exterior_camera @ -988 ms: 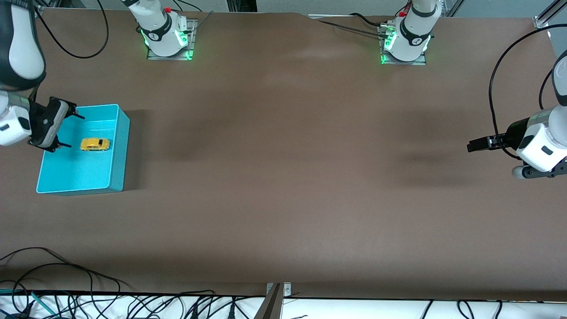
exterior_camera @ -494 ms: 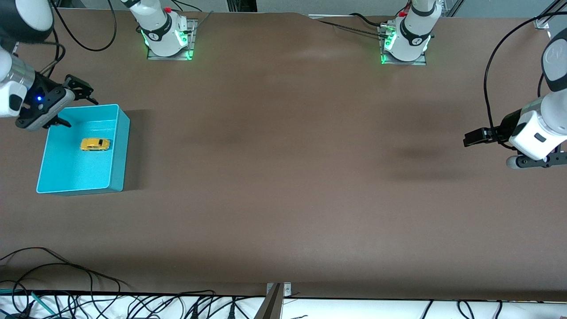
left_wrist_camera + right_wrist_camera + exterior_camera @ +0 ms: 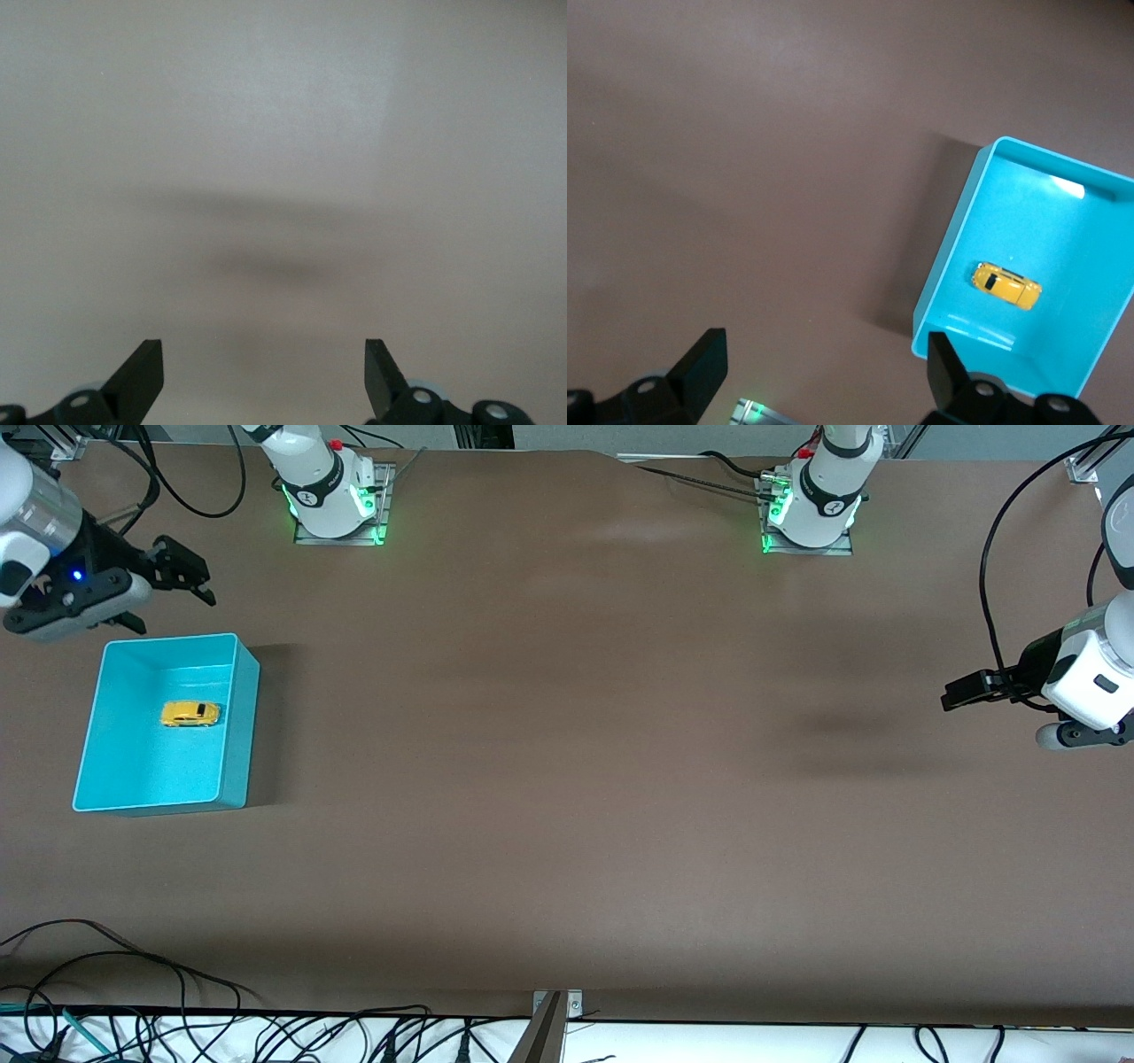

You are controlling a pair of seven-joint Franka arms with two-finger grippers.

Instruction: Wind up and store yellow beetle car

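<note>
Yellow beetle car (image 3: 190, 714) sits on its wheels inside the turquoise bin (image 3: 239, 717) at the right arm's end of the table (image 3: 567, 779). Right gripper (image 3: 173, 593) hangs over bare table beside the bin, fingers apart, empty. Left gripper (image 3: 957, 693) over the left arm's end, fingers apart, empty.

Brown table (image 3: 567, 779), evenly lit; black cables (image 3: 133, 992) along near edge, pale floor perhaps beneath

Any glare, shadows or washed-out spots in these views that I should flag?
Front view: soft arm shadows on the table, green glow at both bases. Left wrist view: pale and washed out, only a faint shadow band. Right wrist view: a bright glare patch inside the turquoise bin; the yellow beetle car reads clearly.
</note>
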